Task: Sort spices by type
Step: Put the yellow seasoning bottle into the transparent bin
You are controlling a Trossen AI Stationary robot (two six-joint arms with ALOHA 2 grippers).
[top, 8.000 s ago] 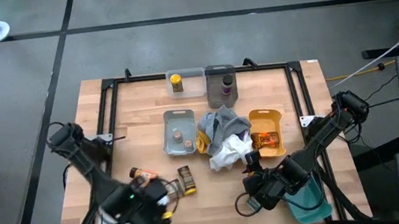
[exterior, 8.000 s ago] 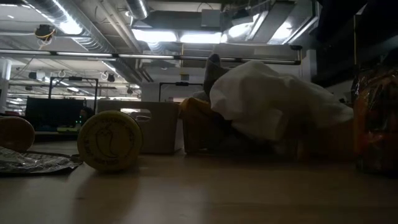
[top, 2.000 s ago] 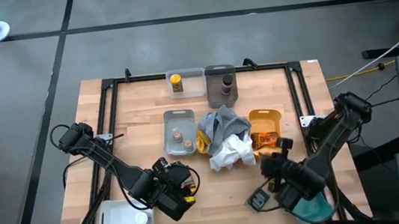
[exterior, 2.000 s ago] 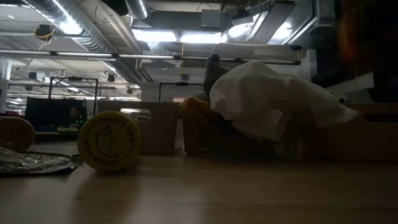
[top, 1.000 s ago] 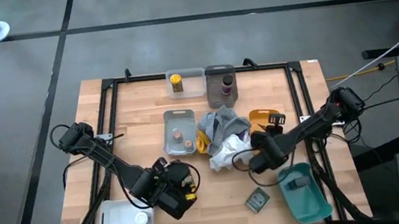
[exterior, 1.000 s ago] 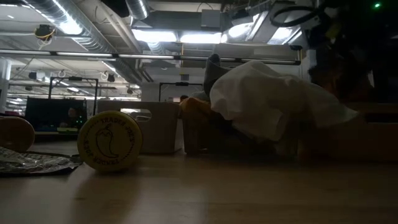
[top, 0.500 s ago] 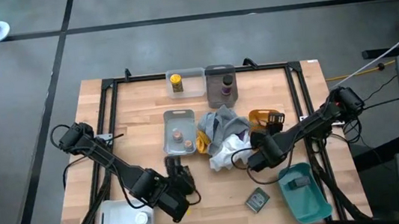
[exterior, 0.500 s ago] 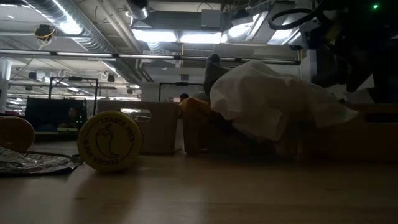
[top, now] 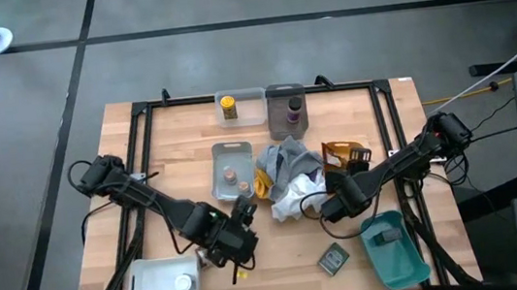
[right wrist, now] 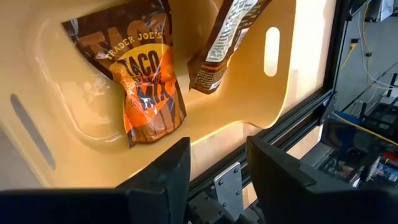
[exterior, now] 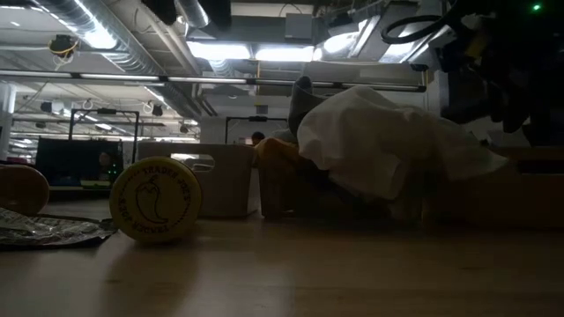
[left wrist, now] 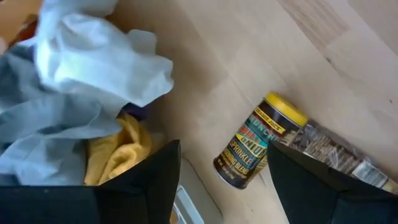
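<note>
A yellow-lidded spice jar (left wrist: pixel 258 149) lies on its side on the bare wood, its lid (exterior: pixel 156 200) facing the near edge. A brown packet (left wrist: pixel 339 155) lies flat beside it. My left gripper (top: pixel 244 213) hovers open above the jar, one finger on either side of it in the left wrist view, and hides it from above. My right gripper (top: pixel 350 162) is open and empty over the yellow tray (right wrist: pixel 56 124). One brown taco-mix packet (right wrist: pixel 140 81) lies flat in that tray. Another packet (right wrist: pixel 227 37) leans against the tray's wall.
A pile of grey, white and yellow cloths (top: pixel 288 186) lies mid-table, next to the jar. A clear tray holds small pots (top: pixel 231 176). Far trays hold a yellow jar (top: pixel 228 106) and a dark jar (top: pixel 292 114). A flat tin (top: pixel 331 259), a teal tray (top: pixel 399 264) and a white tray (top: pixel 152 284) lie near.
My left gripper has swung from beside the white tray toward the far edge and the cloth pile, turning as it went, and now stands over the lying jar. The jar and the packet beside it have stayed where they were.
</note>
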